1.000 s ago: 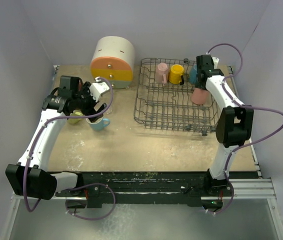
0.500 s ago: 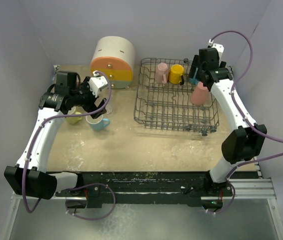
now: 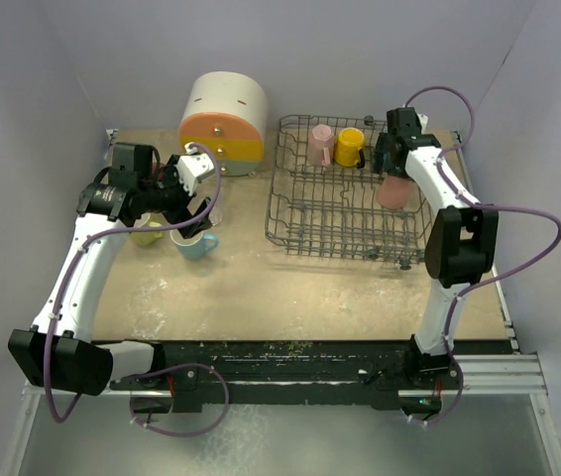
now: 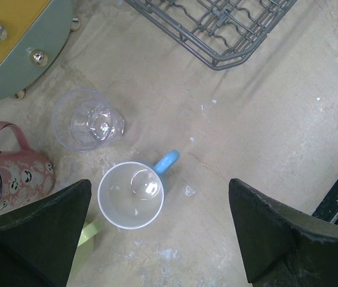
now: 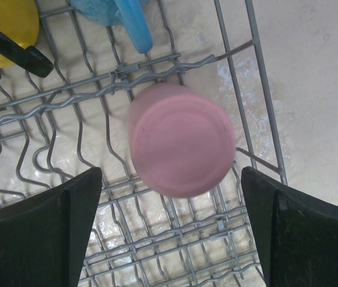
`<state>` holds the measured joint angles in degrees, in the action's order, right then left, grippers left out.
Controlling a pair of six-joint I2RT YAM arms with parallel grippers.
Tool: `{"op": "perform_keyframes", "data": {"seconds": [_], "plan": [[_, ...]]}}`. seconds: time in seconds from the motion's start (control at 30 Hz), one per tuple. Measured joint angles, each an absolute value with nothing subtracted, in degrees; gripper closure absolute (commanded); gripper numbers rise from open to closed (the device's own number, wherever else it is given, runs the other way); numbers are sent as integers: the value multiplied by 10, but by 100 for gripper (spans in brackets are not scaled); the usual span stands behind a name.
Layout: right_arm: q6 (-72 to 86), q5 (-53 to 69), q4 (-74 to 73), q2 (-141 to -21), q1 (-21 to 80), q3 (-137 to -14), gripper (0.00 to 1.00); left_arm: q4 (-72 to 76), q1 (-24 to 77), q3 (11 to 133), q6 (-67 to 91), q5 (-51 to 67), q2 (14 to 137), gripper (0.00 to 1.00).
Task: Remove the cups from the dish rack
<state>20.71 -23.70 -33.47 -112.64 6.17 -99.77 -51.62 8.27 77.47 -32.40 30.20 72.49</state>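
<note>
Right gripper (image 5: 169, 179) is held wide open and empty straight above the salmon cup (image 5: 181, 137), which is stood base-up, axis vertical, in the dish rack (image 5: 157, 67).

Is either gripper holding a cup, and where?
Nothing is held. The right gripper is open over the inverted pink cup; the left gripper is open above the blue mug.

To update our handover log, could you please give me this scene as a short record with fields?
In dish rack: pink mug, yellow mug, blue-handled mug, upside-down pink cup
On table: light blue mug, clear glass tumbler, pink patterned mug, pale green mug
Left gripper: open, above light blue mug
Right gripper: open, above upside-down pink cup
</note>
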Motion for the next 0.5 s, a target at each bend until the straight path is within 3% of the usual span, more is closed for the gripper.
{"op": "perform_keyframes", "data": {"seconds": [0.5], "plan": [[194, -233, -322, -1162, 51, -1006, 6, -516, 83, 773, -332, 316, 725, 1]]}}
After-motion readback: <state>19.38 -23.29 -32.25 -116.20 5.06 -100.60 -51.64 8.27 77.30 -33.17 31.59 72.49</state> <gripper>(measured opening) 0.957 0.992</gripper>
